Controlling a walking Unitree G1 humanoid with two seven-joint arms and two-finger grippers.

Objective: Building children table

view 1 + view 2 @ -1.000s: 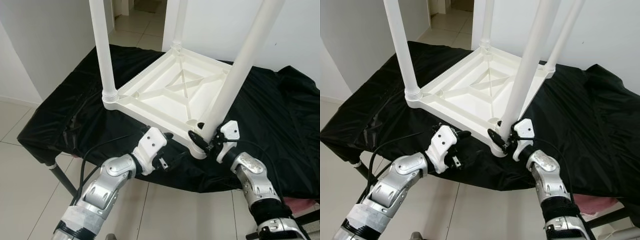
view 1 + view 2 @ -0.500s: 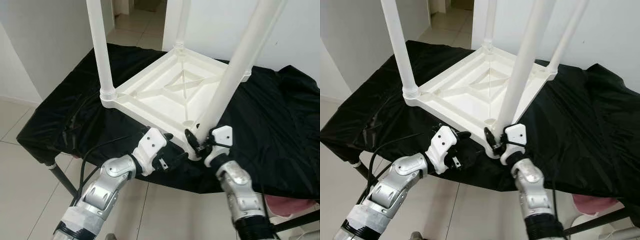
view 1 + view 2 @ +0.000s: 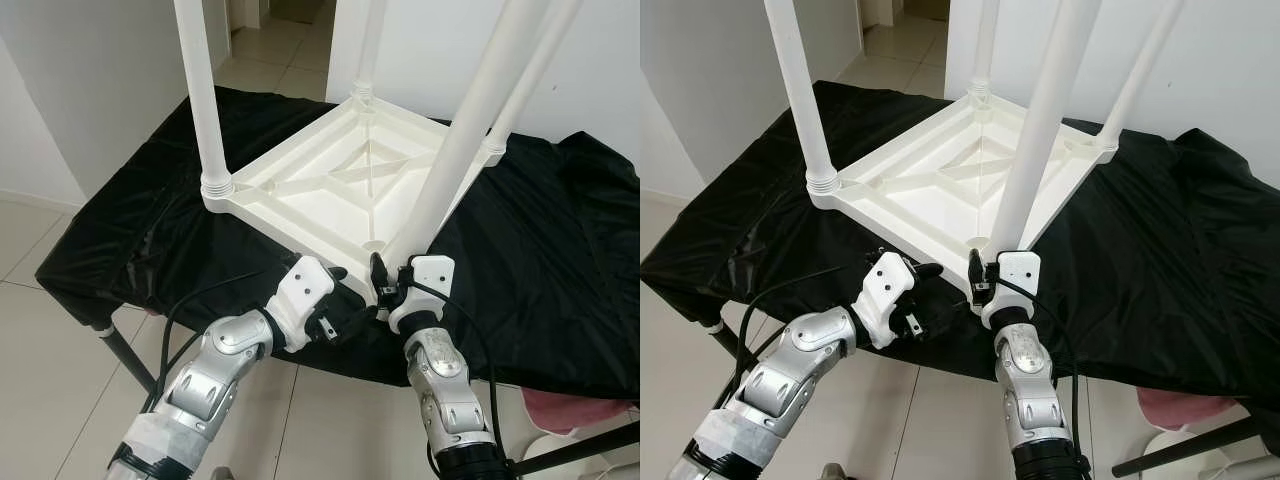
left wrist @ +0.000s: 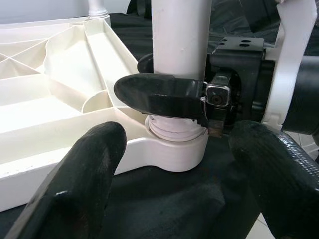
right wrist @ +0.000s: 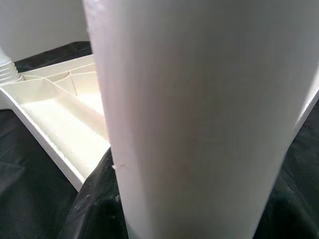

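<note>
The right gripper (image 3: pixel 385 283) has swung leftward around the near table leg (image 3: pixel 455 150) since a second ago, staying clamped at its base. The upturned white table top (image 3: pixel 930 190) lies on the black cloth (image 3: pixel 1160 250). The left wrist view shows the right gripper's finger (image 4: pixel 159 94) pressed on the leg above its socket; the left gripper (image 4: pixel 179 189) hovers open just beside. The legs' tops are cut off.

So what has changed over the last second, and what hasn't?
The right gripper, clamped on the nearest table leg just above its socket, has swung around it toward the robot's left, its forearm now below the corner. The left gripper stays open at the white tabletop edge. Tabletop and legs have turned slightly clockwise; black cloth nearly unchanged.
</note>
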